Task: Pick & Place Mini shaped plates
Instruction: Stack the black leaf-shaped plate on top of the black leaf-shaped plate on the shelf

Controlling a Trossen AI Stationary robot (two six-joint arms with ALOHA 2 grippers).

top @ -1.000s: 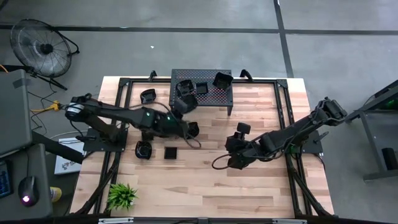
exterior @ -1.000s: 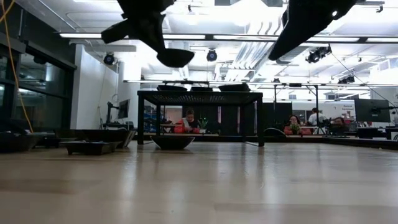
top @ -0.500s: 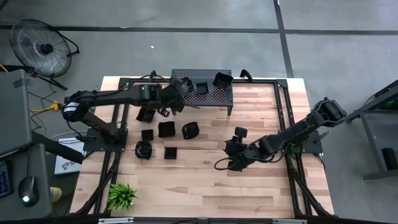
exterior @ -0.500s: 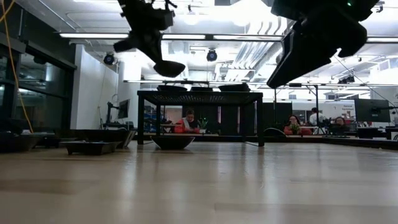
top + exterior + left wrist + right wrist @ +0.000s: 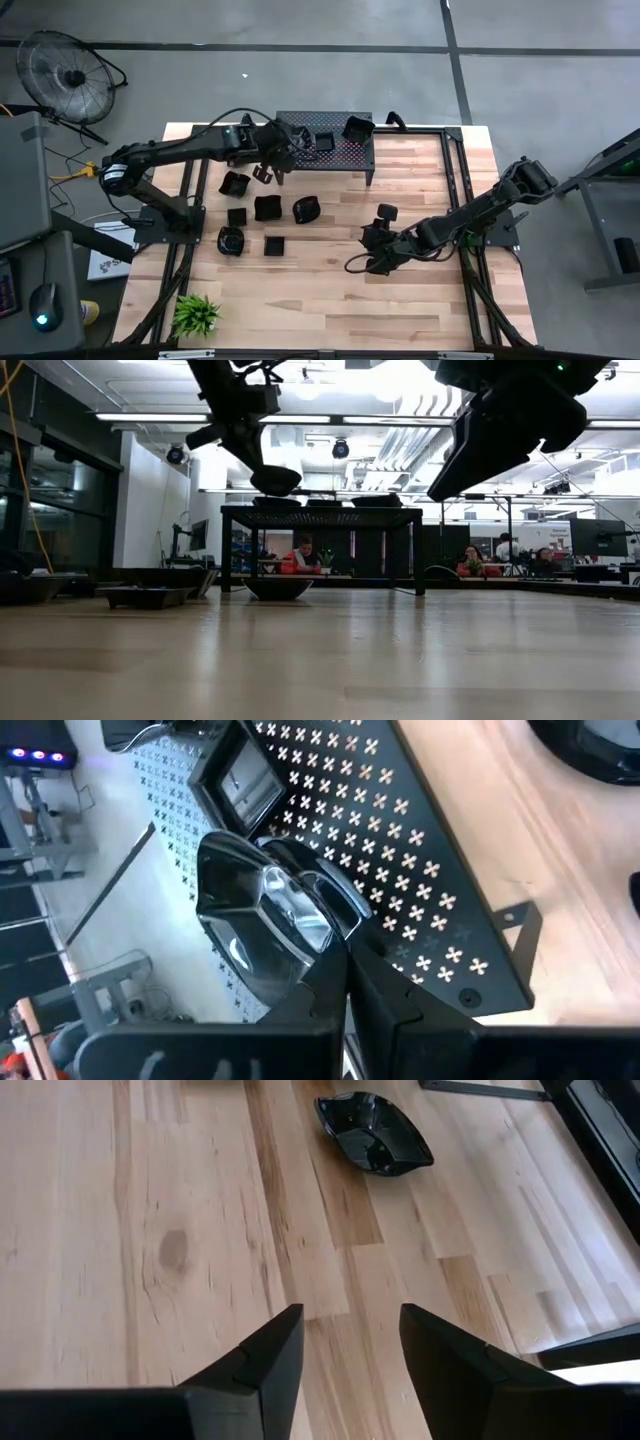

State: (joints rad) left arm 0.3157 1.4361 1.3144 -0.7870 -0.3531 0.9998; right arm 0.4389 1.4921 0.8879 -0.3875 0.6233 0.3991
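Note:
My left gripper (image 5: 283,155) is shut on a glossy black mini plate (image 5: 262,915) and holds it over the left end of the black perforated stand (image 5: 345,152). Three more plates (image 5: 322,140) (image 5: 358,128) sit on the stand's top. Several plates (image 5: 267,208) lie flat on the wooden table in front of the stand. My right gripper (image 5: 350,1360) hangs open above bare wood, with a plate (image 5: 375,1135) lying ahead of it. My left gripper pinches the plate's rim (image 5: 318,942) between its two fingers, at the edge nearest the wrist. The fingers slant down toward the right. The plate (image 5: 275,480) hangs below them, lifted clear, just above the stand's top (image 5: 320,510).
A small green plant (image 5: 197,314) stands at the table's near left corner. The stand's legs (image 5: 371,180) rest on the table near its far edge. Bare wood (image 5: 330,300) spreads across the near half. People sit in the room behind (image 5: 303,552).
My left gripper has swung from over the middle of the table toward the far edge, carrying the plate to the stand's left end, and has rolled a little. Two plates that the arm had covered now show. My right gripper has sunk toward the table, still open.

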